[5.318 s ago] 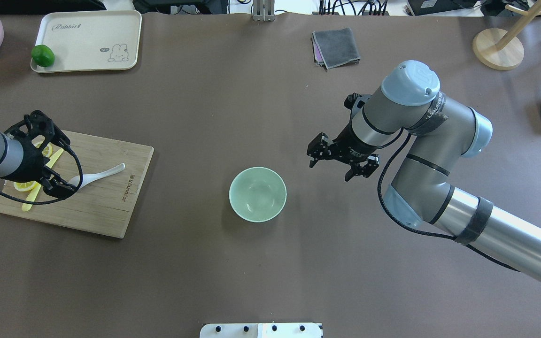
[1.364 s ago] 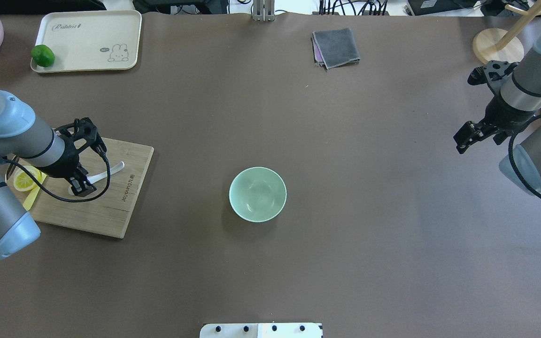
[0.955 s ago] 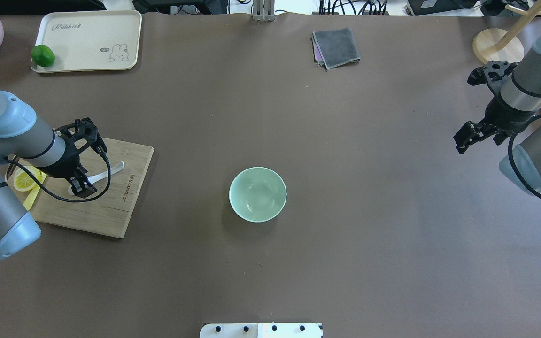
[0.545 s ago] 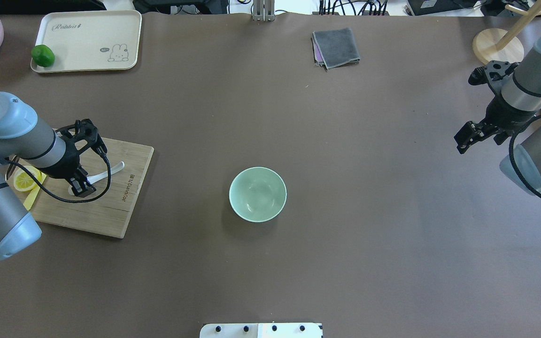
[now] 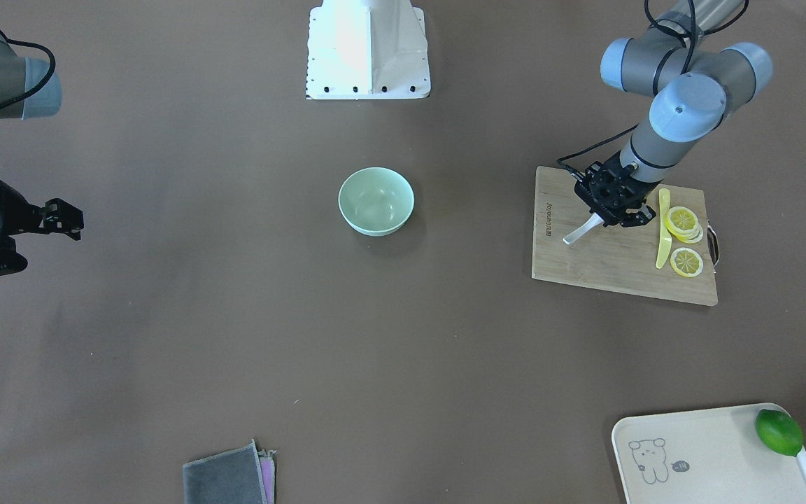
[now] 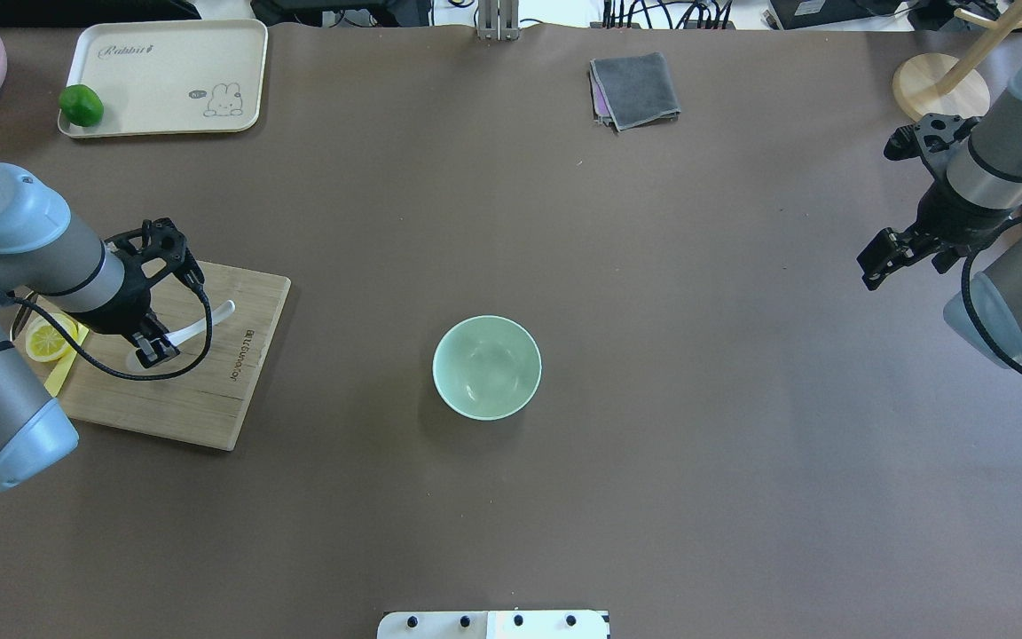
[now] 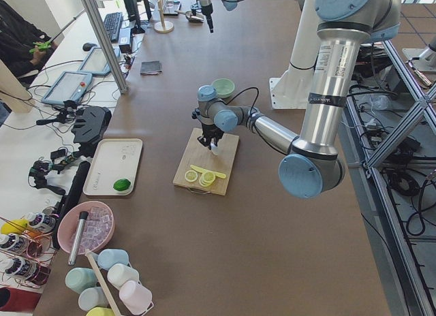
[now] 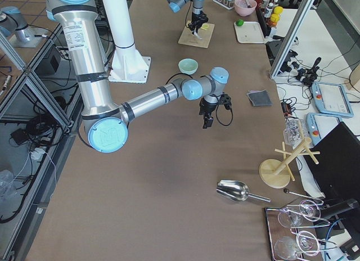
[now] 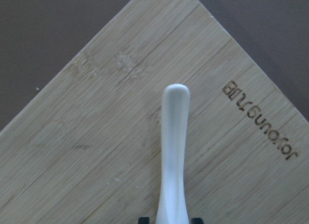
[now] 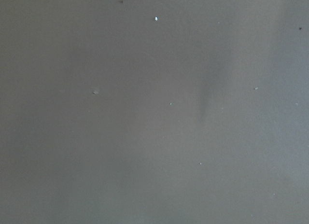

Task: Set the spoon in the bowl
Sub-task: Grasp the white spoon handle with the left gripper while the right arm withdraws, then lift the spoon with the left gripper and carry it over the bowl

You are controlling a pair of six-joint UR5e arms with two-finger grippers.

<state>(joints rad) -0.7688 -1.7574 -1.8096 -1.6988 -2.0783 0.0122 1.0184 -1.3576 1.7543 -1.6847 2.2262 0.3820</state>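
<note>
The white spoon (image 6: 209, 320) is over the wooden cutting board (image 6: 200, 390) at the left. Its handle points toward the mint-green bowl (image 6: 486, 366), and its scoop end is hidden under my left gripper (image 6: 156, 343). The left gripper is shut on the spoon. In the left wrist view the handle (image 9: 174, 147) runs up from between the two fingertips (image 9: 143, 219). The spoon handle (image 5: 580, 232) also shows in the front view. The bowl (image 5: 376, 201) stands upright and empty mid-table. My right gripper (image 6: 906, 259) is open and empty near the right edge, far from the bowl.
A yellow knife (image 5: 662, 231) and lemon slices (image 5: 681, 222) lie on the board behind the left gripper. A cream tray (image 6: 165, 75) with a green lime (image 6: 81, 105) sits far left. A grey cloth (image 6: 633, 89) and a wooden stand (image 6: 941, 89) are at the far side.
My left arm moved over the spoon, closed on it, and has just risen slightly with it. My right arm pulled back from beside the bowl to the right edge.
</note>
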